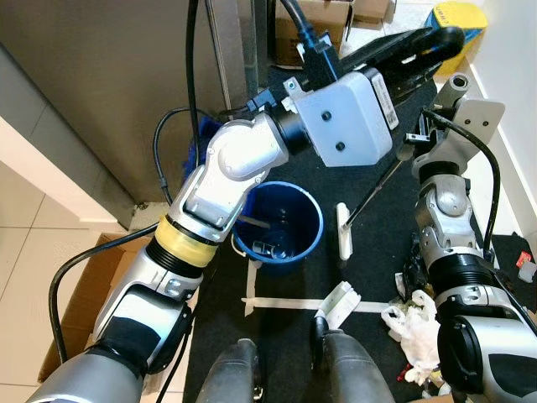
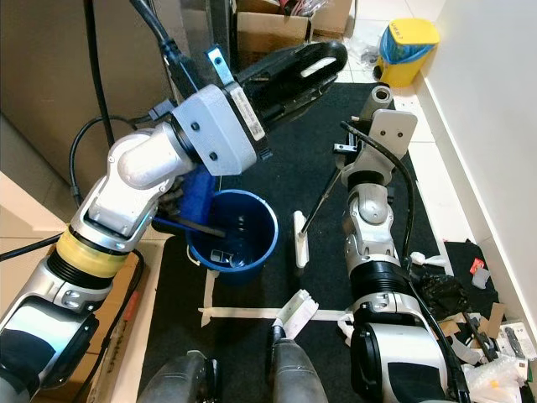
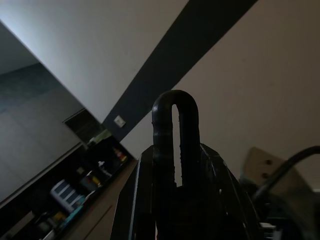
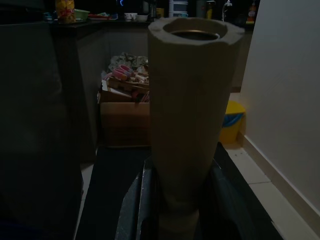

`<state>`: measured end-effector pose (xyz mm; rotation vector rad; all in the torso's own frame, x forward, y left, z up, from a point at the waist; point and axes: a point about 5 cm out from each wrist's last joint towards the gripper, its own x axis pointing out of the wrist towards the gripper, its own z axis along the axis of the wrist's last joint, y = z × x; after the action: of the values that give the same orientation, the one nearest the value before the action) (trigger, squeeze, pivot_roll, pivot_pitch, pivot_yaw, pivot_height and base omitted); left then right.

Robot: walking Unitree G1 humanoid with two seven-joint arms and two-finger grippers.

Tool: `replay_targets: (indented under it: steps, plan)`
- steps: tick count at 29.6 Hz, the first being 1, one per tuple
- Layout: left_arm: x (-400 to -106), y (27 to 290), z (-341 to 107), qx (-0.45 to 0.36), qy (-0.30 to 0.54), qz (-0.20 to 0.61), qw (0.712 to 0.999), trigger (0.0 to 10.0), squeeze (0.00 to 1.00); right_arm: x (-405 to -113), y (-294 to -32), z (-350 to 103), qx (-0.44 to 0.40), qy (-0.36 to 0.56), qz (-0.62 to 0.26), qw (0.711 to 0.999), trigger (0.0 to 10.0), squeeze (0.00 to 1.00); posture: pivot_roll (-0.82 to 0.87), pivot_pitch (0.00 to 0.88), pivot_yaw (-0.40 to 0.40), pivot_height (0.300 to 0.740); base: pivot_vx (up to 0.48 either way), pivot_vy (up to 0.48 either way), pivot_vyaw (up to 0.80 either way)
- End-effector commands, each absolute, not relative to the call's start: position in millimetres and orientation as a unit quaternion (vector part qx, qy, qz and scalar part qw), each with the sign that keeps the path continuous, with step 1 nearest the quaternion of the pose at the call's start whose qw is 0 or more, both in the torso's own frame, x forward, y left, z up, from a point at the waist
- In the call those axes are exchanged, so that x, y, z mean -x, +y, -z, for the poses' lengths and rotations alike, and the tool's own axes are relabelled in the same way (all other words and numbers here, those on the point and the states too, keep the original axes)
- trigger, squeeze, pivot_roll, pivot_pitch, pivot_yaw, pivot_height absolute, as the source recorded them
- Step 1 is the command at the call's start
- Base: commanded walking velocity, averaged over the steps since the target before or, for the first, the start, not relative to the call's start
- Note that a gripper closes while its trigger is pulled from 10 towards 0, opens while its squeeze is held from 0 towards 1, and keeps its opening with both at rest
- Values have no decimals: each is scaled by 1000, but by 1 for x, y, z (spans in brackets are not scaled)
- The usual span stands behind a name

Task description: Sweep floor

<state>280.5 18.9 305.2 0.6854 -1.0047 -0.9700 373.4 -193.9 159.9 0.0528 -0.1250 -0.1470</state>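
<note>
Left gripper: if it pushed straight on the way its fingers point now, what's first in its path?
The left gripper points up and away over the black mat, toward the right-hand wall. Its wrist view looks up at wall and ceiling, so the way looks free, though depth is unclear.

We take the bucket as our landmark; it stands on the mat. Just right of the bucket lies the broom head, its shaft slanting up and away to the right gripper. The left gripper hangs above and beyond the bucket. A cabinet rises left of the bucket. Nearer us than the bucket, tape strips lie on the mat. Litter is scattered well to the bucket's right, near the wall. Far beyond the bucket, to its right, stands a bin, with cardboard boxes left of that bin.
</note>
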Motion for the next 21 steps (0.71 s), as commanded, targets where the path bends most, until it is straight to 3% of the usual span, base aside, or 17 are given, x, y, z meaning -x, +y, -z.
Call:
replay_targets:
  steps: [1, 14, 18, 21]
  plan:
    - [-269, 11, -308, -332, -484, 446, 675, 10000, 0, -374, -196, -170, -29, -86, 76, 993, 10000, 0, 17, 159, 6, 740, 0, 0, 0]
    - [-266, -3, -317, -324, -516, 446, 656, 10000, 0, -373, -198, -168, -30, -85, 80, 993, 10000, 0, 17, 166, 10, 740, 0, 0, 0]
    - [-265, -7, -324, -281, -516, 449, 673, 10000, 0, -373, -196, -168, -30, -85, 79, 993, 10000, 0, 17, 167, 10, 740, 0, 0, 0]
    - [-264, -10, -326, -302, -528, 446, 657, 10000, 0, -374, -194, -168, -32, -85, 77, 993, 10000, 0, 18, 167, 11, 740, 0, 0, 0]
